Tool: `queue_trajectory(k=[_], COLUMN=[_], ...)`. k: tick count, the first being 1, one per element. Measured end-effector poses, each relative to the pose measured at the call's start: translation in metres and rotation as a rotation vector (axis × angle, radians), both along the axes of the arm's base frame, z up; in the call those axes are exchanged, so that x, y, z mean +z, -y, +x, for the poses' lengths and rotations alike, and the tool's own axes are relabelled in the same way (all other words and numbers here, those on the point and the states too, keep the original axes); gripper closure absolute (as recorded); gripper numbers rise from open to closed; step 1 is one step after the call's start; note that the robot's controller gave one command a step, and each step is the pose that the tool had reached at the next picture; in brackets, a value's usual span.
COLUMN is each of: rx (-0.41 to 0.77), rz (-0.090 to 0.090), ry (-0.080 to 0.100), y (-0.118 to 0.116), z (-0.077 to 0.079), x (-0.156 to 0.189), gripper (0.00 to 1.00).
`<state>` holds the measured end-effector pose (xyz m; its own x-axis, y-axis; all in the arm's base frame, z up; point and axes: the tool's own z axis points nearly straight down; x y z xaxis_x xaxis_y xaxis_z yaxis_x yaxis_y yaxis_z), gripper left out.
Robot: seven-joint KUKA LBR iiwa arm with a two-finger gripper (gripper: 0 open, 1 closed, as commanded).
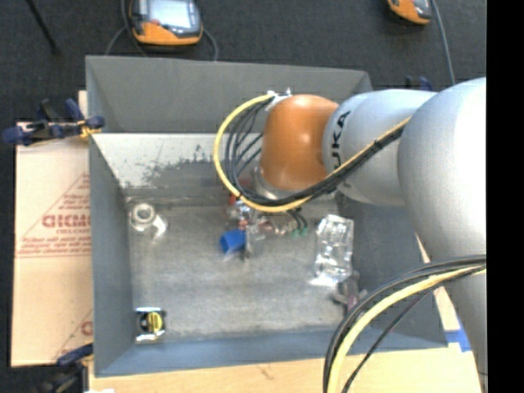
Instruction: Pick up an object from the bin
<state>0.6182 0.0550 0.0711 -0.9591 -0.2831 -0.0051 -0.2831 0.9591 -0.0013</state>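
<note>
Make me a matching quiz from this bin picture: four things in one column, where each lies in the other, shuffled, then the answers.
1. blue object
2. clear plastic packet
3. small clear ring
4. yellow-and-black item

A. bin's lower-left corner
B. left side, upper part
C. middle, beside the end effector
D. right side

Pairs: 1-C, 2-D, 3-B, 4-A

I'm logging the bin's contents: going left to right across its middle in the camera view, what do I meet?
small clear round container → small blue thing → clear crumpled plastic wrapper
</note>
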Motion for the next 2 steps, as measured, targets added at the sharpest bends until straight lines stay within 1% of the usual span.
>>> queue_trajectory(k=[1,2], rx=[-0.011,-0.034], rz=[0.0,0.001], ry=[0.01,0.008], y=[-0.011,-0.012], z=[0.019,0.019], x=[0.106,0.169], gripper=[1.0,1.0])
